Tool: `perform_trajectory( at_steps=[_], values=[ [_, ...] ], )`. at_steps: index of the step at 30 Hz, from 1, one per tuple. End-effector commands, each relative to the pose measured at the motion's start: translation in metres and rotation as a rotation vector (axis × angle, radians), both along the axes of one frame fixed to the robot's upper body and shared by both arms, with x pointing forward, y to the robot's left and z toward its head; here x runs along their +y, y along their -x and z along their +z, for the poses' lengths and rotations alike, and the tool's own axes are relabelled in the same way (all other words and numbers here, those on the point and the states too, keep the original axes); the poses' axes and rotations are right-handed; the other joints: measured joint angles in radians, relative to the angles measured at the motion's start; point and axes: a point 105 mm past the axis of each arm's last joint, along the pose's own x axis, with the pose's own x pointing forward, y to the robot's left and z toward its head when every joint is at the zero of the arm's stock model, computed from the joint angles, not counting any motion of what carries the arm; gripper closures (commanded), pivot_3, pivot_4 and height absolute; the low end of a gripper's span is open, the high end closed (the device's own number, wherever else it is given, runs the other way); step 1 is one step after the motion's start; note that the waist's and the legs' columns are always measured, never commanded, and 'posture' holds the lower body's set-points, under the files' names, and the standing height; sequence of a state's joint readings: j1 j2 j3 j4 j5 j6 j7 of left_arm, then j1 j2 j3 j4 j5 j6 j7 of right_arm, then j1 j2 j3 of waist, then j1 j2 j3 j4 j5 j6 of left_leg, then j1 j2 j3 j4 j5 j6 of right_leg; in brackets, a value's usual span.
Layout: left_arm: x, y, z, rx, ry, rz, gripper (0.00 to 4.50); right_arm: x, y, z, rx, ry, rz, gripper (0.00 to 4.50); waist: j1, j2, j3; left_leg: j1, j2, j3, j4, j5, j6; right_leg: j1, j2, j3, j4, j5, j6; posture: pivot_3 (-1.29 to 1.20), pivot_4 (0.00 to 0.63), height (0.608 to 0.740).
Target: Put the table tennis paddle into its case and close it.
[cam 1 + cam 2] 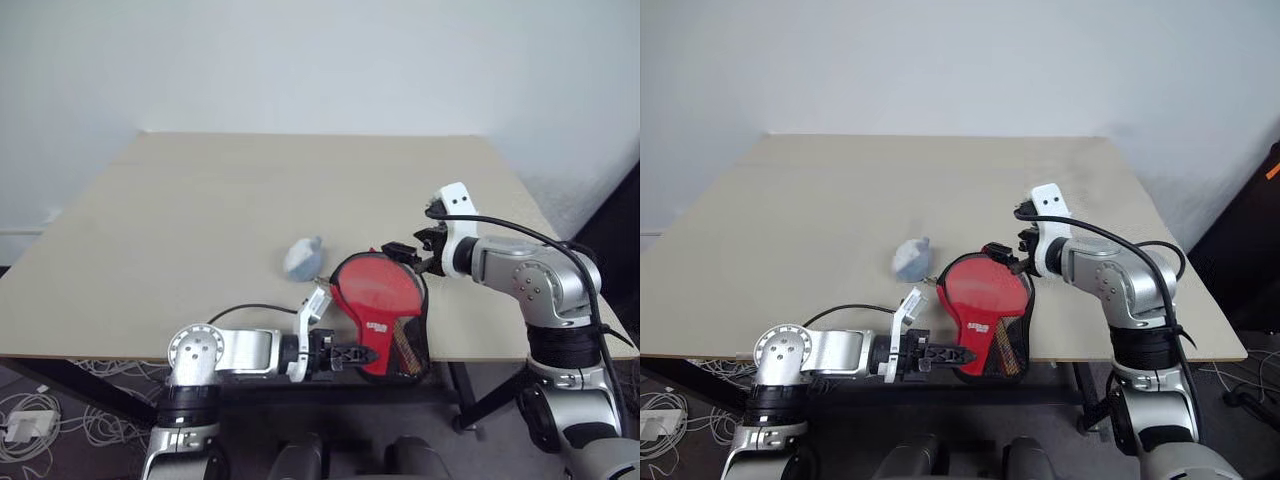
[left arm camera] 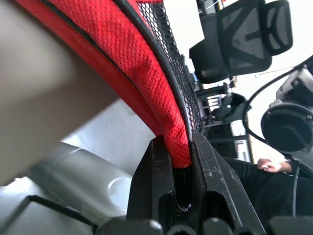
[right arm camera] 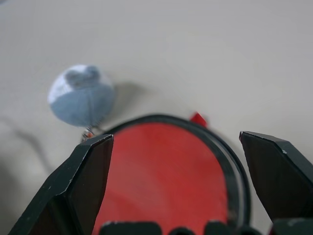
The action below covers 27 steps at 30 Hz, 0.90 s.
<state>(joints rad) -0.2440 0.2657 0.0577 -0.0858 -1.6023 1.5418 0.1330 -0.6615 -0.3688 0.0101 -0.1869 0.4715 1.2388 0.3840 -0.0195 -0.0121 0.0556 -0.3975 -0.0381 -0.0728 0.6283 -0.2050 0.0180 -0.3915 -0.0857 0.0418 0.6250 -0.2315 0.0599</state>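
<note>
Closing step, by my read: the case (image 1: pixel 385 318) sits at the near edge of the table (image 1: pixel 200 220), partly hanging over it, and I see a round red face with black edging. I can't tell from the head views whether that face is the table tennis paddle itself or the case's outer panel, but the paddle looks to be inside; a brownish handle shows through the black mesh. My left gripper (image 1: pixel 352 353) is pinching the narrow end of the case: fingers pressed together on red mesh fabric and black edging. My right gripper (image 1: pixel 412 256) hovers at the far rounded end, fingers spread wide, holding nothing. Next move, as I judge it: right needs to find the zipper pull on the black edging and close on it while left holds the case taut. Risk: the case hangs off the table edge, so a hard pull could drag it out of the left pinch. View differences: left wrist view shows the grip clearly, with fabric (image 2: pixel 146 78) clamped between my fingers (image 2: pixel 151 186) and black mesh beside it, plus a seated person's hand (image 2: pixel 268 165) and an office chair (image 2: pixel 244 34) beyond. Right wrist view shows a small red tab (image 3: pixel 198 118) at the rim of the red face, possibly the zip pull, and a grey-blue pompom charm (image 3: pixel 80 95) lying just beside the case.
</note>
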Motion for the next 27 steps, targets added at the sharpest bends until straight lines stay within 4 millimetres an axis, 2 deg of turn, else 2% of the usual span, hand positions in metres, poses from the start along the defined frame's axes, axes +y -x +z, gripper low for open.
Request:
perform_trajectory(
  at_steps=[1,4,12,17,19,20,23,27],
  values=[
    [-0.013,0.016,0.015,-0.015,0.059,-0.044,4.28,0.010,-0.003,0.014,-0.049,-0.015,0.043,0.00,0.001,0.000,0.000,0.000,0.000,0.000,0.000,0.000,0.000,0.000,0.000,0.000,0.000,0.000,-0.001,0.00,0.000,0.739],
    [-0.018,0.022,0.017,0.023,0.061,-0.037,4.28,0.014,-0.004,0.014,-0.050,-0.014,0.060,0.00,0.002,0.000,0.000,-0.001,0.000,0.000,0.000,0.000,0.000,-0.001,0.000,0.000,0.000,0.001,-0.006,0.00,0.000,0.739],
    [-0.030,0.022,0.014,0.060,0.041,-0.037,4.28,0.022,-0.001,0.013,-0.048,-0.019,0.082,0.00,0.002,0.001,0.000,0.000,-0.001,0.001,0.000,0.000,0.000,0.000,0.000,0.000,0.000,0.000,-0.005,0.00,0.000,0.739],
    [-0.030,0.017,0.013,0.060,0.038,-0.033,4.28,0.025,0.003,0.013,-0.045,-0.030,0.081,0.00,0.001,0.001,0.000,0.000,-0.001,0.002,0.000,0.000,0.000,0.000,0.000,0.000,0.000,-0.001,-0.003,0.00,0.000,0.739],
    [-0.024,0.013,0.010,0.053,0.017,-0.026,4.28,0.028,0.006,0.016,-0.049,-0.053,0.088,0.00,0.001,0.001,0.000,0.000,0.000,0.002,0.000,0.000,0.000,-0.001,0.000,0.000,0.000,-0.001,-0.003,0.00,0.000,0.739],
    [-0.018,0.012,0.011,0.046,0.014,-0.025,3.77,0.031,0.007,0.019,-0.054,-0.064,0.097,0.00,0.000,0.001,0.000,0.000,0.000,0.002,0.000,0.000,0.000,-0.001,0.000,0.000,0.000,-0.001,-0.003,0.00,0.000,0.739],
    [-0.002,0.009,0.014,0.022,-0.002,-0.021,2.95,0.036,0.008,0.023,-0.063,-0.078,0.110,0.00,-0.003,0.002,0.000,0.000,0.000,0.002,0.000,0.000,0.000,-0.001,0.001,0.000,0.000,-0.001,-0.004,0.00,0.000,0.739],
    [0.023,0.010,0.019,0.005,-0.028,0.012,1.46,0.038,0.008,0.024,-0.068,-0.081,0.117,0.00,-0.003,0.002,0.001,0.000,0.001,0.003,0.000,0.000,0.000,-0.003,0.001,0.000,0.000,-0.001,-0.004,0.00,0.000,0.739]
  ],
)
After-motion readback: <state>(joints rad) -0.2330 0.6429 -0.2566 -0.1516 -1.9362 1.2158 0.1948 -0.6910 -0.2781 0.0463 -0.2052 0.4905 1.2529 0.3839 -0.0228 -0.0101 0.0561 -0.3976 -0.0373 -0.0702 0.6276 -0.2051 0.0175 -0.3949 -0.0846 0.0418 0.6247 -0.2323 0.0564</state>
